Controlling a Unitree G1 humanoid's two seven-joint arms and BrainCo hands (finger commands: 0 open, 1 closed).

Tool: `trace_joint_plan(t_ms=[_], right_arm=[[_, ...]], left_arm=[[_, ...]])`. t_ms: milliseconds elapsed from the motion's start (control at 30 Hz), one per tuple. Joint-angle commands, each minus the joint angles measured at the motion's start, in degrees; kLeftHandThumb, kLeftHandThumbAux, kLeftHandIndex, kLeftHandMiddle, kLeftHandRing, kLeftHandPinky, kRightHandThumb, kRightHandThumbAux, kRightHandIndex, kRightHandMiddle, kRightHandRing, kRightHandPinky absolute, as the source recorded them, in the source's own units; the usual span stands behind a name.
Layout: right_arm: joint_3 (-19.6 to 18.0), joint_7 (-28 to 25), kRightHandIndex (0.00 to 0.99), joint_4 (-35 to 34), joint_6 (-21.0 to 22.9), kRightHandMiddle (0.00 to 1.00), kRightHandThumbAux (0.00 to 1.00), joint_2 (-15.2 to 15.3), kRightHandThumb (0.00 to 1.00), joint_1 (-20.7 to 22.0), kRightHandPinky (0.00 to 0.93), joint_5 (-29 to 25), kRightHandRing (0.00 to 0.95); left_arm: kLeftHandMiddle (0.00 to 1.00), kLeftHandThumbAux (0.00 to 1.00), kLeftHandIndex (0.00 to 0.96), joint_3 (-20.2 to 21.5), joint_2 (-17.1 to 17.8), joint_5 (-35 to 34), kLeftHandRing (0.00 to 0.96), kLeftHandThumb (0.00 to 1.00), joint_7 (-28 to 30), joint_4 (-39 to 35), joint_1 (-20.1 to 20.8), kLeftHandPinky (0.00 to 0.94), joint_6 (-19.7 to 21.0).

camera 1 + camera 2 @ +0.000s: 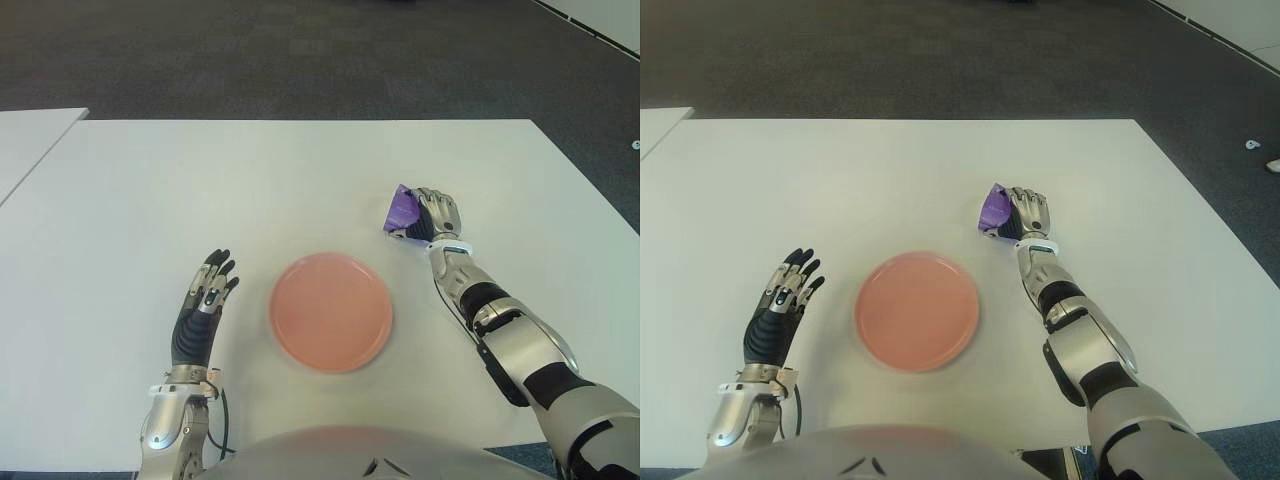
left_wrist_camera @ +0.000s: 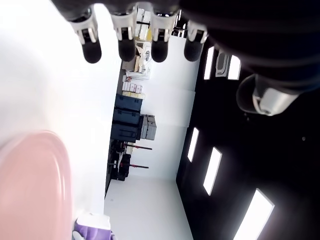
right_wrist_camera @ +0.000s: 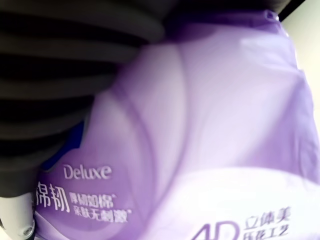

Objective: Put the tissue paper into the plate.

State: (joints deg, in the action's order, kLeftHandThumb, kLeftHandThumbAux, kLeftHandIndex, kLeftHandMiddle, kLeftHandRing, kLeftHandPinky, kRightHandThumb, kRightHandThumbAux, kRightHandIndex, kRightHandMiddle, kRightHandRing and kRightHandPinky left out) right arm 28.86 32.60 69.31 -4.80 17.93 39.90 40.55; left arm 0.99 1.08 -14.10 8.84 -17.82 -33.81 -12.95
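- Left hand [image 1: 203, 305] is idling beside the plate [image 1: 331, 311], fingers spread and empty.
- Right hand [image 1: 435, 216] is partly open around the tissue pack [image 1: 402, 209] on the desk [image 1: 300, 180]; gripping it and lifting toward the plate looks next.

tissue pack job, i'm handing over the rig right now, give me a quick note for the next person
Right hand: partly open around the purple plastic tissue pack, to the right of and beyond the plate.
Left hand: open, holding nothing, to the left of the plate.
Round pink plate: on the white table, nothing in it.
Done: hand brought to the pack.
Left: grasp the pack, carry it over the plate and release it there.
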Motion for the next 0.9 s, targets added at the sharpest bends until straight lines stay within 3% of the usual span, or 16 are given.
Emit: trace_joint_plan(t_ms=[33,100,233,433,633,900], right_arm=[[4.2,-13.4,0.455,4.4,-1.9,0.517,0.651,-3.3,0.961,-8.9,0.41,1.2,0.459],[4.3,-13.3,0.446,3.4,-3.0,0.513,0.652,-1.7,0.96,-8.2,0.417,1.3,0.463],[4.3,-15.1,0.419,-0.6,-5.5,0.506,0.656,3.0,0.956,-6.4,0.33,1.1,0.477],[3.6,-18.2,0.404,-16.2,-5.6,0.506,0.657,10.9,0.955,-8.2,0.268,0.9,0.487],[2.0,-15.3,0.409,-23.1,-5.8,0.513,0.654,13.8,0.958,-9.7,0.202,1.9,0.492],[-5.0,-18.4,0.421,-46.1,-0.2,0.519,0.651,19.2,0.962,-15.4,0.231,2.6,0.488]], left_arm=[[0.0,0.342,0.0,-0.3,-1.4,0.3,0.0,0.088,-1.0,2.5,1.3,0.0,1.1],[0.0,0.347,0.0,-0.3,-1.6,0.5,0.0,0.084,-1.0,3.1,1.8,0.0,0.9],[0.0,0.351,0.0,-0.5,-2.3,1.3,0.0,0.082,-1.2,4.4,2.8,0.0,0.4],[0.0,0.355,0.0,-0.8,-2.9,3.0,0.0,0.082,-1.9,5.3,3.9,0.0,0.5],[0.0,0.347,0.0,-0.8,-3.4,3.3,0.0,0.083,-1.4,6.9,5.2,0.0,0.1],[0.0,0.342,0.0,-0.3,-3.5,2.2,0.0,0.088,0.0,9.5,6.8,0.0,-1.4]])
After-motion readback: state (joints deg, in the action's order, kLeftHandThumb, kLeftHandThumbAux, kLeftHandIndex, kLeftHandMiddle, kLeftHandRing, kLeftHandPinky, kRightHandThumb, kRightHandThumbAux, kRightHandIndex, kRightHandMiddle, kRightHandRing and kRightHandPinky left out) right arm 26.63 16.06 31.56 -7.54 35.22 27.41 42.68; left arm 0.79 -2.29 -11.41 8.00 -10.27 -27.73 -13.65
